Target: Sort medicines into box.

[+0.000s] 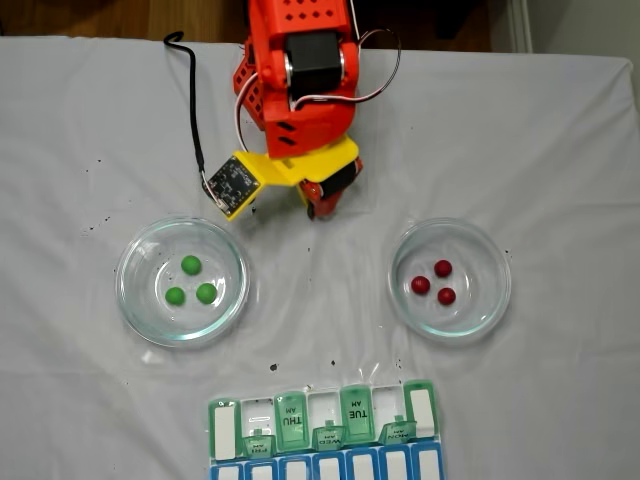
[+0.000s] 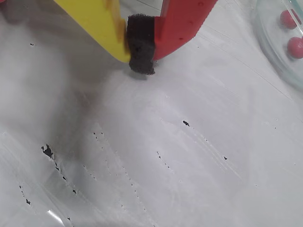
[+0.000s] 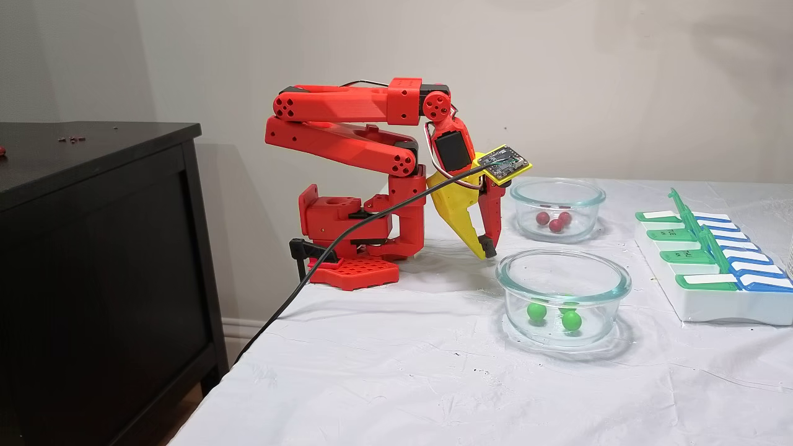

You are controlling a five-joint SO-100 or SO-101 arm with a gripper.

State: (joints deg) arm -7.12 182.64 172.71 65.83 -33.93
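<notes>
With the gripper (image 1: 318, 208) clenched on nothing between the two glass dishes (image 1: 182, 281), the glossy green balls (image 1: 190, 282) and red balls (image 1: 434, 283) could roll away from closing fingers or bounce past the near pill box (image 1: 322, 428) onto the bench (image 1: 560, 150).

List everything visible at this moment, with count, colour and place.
Green balls: three, bright green, in the left glass dish in a fixed view.
Red balls: three, dark red, in the right glass dish.
Glass dishes: two, clear, either side of the gripper.
Pill organizer: one, white with green and blue lids, some green lids up, table's near edge.
Table cover: white, black specks.
Cabinet: black, beside the table.
Arm: red, folded.
Gripper: yellow and red jaws shut, empty, over bare cloth.
</notes>
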